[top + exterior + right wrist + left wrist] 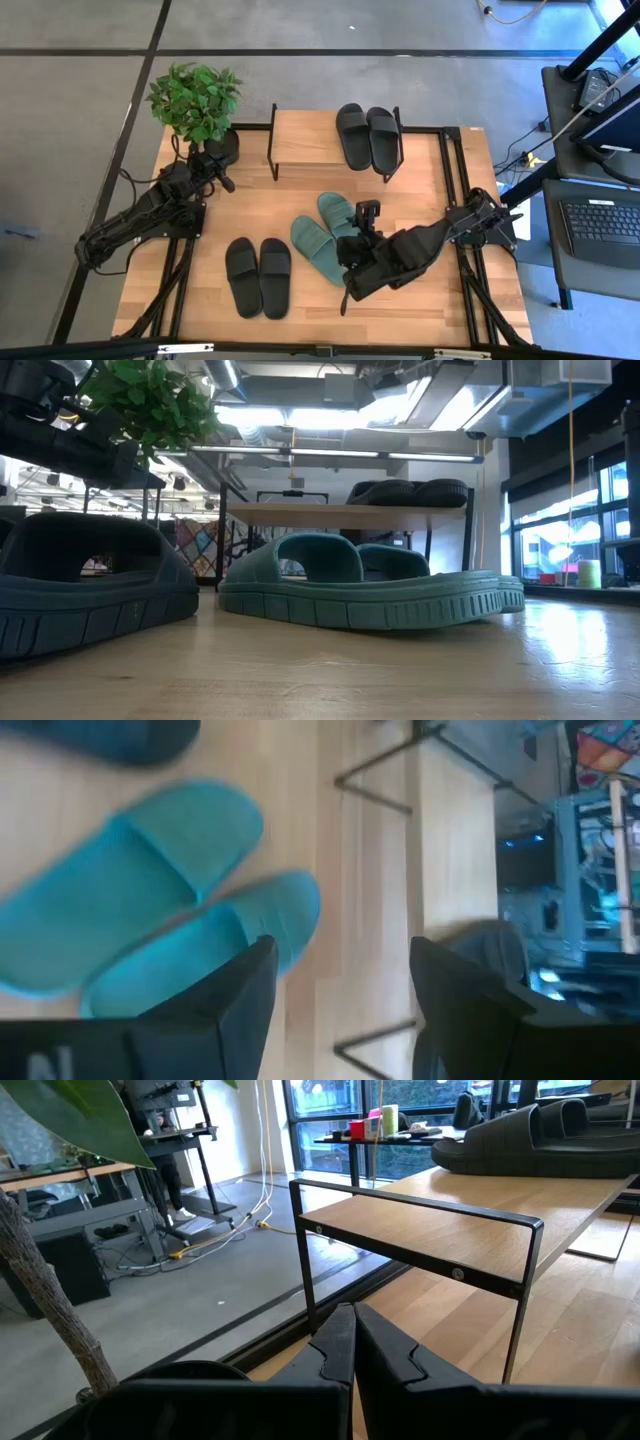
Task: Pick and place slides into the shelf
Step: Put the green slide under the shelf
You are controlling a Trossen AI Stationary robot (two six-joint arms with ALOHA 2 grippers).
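Observation:
The muted green pair (325, 235) lies sole-down mid-table, also in the low view (370, 585) and the right wrist view (140, 900). One black pair (258, 277) lies near the front edge. Another black pair (367, 135) sits on the shelf's (310, 140) light top board, as the low view (410, 492) shows. My right gripper (368, 214) hovers open over the right green slide, its fingers (250, 990) touching nothing. My left gripper (353, 1345) is shut, waiting beside the plant pot and facing the shelf (440, 1230).
A potted plant (195, 100) stands at the table's far left corner, close to my left gripper. The shelf's thin black frame (520, 1295) rises from the table. Bare tabletop (420, 180) lies between the shelf and the green pair.

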